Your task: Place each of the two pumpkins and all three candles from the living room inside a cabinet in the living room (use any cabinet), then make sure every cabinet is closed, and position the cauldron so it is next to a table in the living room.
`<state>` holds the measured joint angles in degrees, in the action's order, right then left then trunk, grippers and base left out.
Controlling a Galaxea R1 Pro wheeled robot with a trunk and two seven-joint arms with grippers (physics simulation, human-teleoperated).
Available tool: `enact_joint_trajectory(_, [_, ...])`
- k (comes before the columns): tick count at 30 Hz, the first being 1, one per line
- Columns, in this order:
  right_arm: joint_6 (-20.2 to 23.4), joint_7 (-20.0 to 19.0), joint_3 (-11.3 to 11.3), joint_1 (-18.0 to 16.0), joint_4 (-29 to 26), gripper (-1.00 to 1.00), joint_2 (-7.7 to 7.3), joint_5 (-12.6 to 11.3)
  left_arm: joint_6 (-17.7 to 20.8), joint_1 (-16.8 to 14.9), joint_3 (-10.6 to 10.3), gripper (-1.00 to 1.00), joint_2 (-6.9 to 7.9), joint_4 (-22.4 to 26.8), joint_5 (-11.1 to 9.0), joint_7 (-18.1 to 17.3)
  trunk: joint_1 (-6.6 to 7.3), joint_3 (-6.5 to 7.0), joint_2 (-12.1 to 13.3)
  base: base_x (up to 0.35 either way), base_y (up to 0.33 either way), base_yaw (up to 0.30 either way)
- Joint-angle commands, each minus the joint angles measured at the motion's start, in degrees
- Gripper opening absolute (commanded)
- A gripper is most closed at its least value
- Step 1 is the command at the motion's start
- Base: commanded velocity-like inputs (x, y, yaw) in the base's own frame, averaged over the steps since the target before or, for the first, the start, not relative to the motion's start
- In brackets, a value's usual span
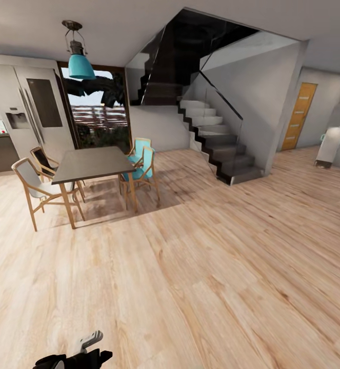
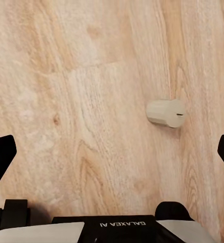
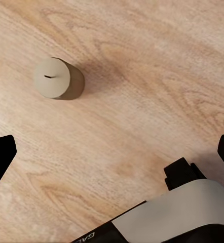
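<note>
A candle [image 3: 58,78] stands upright on the wooden floor [image 1: 200,266], wick up, beneath the right gripper [image 3: 112,152], whose fingers are spread wide and empty. Another candle [image 2: 165,112] stands upright on the floor below the left gripper [image 2: 112,152], also wide and empty. Both look light, rigid and slightly waxy-slick; pinching across the round sides seems best.

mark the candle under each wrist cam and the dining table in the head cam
Pale off-white stubby candle [image 2: 165,112]: left wrist view, on its side wall; it stands upright on the floor.
Beige-grey stubby candle [image 3: 52,77]: right wrist view, on its top face by the wick; upright.
Dark rectangular dining table [image 1: 93,163]: head view, middle of the top.
</note>
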<state>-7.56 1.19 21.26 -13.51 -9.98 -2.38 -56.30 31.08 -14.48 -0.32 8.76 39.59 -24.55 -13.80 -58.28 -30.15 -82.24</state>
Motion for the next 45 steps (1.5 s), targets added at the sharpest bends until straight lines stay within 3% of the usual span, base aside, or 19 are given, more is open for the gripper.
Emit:
enact_joint_trajectory(1, [-0.49,0.12,1.1,-0.02,-0.04,1.0,-0.01,-0.56,0.33,-0.02,-0.03,1.0,0.03,0.07,-0.32,0.0,0.0,-0.06,-0.03,0.031,0.0,0.0])
enact_joint_trajectory(5, [-1.49,0.2,2.73,-0.02,0.03,1.0,0.02,-0.85,-0.06,-0.02,0.07,1.0,0.04,-1.36,-0.36,0.0,0.0,-0.06,-0.03,0.185,0.0,0.0])
enact_joint_trajectory(21, [-1.89,0.34,2.83,-0.02,-0.05,1.0,0.09,-0.97,-1.96,-0.02,0.08,1.0,-0.03,-2.95,-0.33,-0.17,0.0,-0.06,-0.03,0.127,0.0,0.0])
enact_joint_trajectory(29, [-7.13,0.85,2.92,-0.02,-0.06,1.0,0.22,-0.79,-1.08,-0.44,-0.06,1.0,-0.08,-1.46,-0.42,-0.17,0.0,-0.06,-0.03,0.007,0.0,0.0])
enact_joint_trajectory(31, [-5.79,3.45,3.57,-0.23,-0.38,1.0,0.25,0.18,1.47,-0.72,0.22,1.0,-0.02,1.77,-0.37,-0.13,0.0,-0.06,-0.03,0.0,0.0,0.0])
enact_joint_trajectory(33, [-2.65,8.45,5.43,-1.45,-0.86,1.0,0.59,3.1,8.09,-1.02,1.04,1.0,0.01,8.95,-0.21,0.31,0.0,-0.06,-0.03,0.0,0.0,0.0])
enact_joint_trajectory(34, [-0.04,11.99,6.7,-3.09,-1.02,1.0,1.09,5.65,14.89,-1.18,2.03,1.0,-0.01,16.36,-0.14,1.72,0.0,-0.06,-0.03,0.0,0.0,0.0])
enact_joint_trajectory(35, [0.67,12.83,6.98,-3.65,-1.05,1.0,1.32,6.39,17.05,-1.21,2.42,1.0,-0.06,19.01,-0.14,2.43,0.0,-0.06,-0.03,0.0,0.0,0.0])
enact_joint_trajectory(38, [3.46,15.78,7.97,-7.1,-1.0,1.0,3.31,9.15,24.16,-1.36,4.09,1.0,-0.96,35.49,-0.7,7.74,0.0,-0.06,-0.03,0.0,0.0,0.0])
enact_joint_trajectory(42, [5.89,16.41,8.41,-9.38,-0.74,1.0,4.9,9.85,25.72,-2.51,4.26,1.0,-3.54,41.5,-0.84,9.62,0.0,-0.06,-0.03,0.0,0.0,0.0])
enact_joint_trajectory(45, [6.5,16.18,8.64,-9.74,-1.04,1.0,5.18,9.95,25.96,-2.94,4.24,1.0,-3.9,42.34,-0.77,9.92,0.0,-0.06,-0.03,0.0,0.0,0.0])
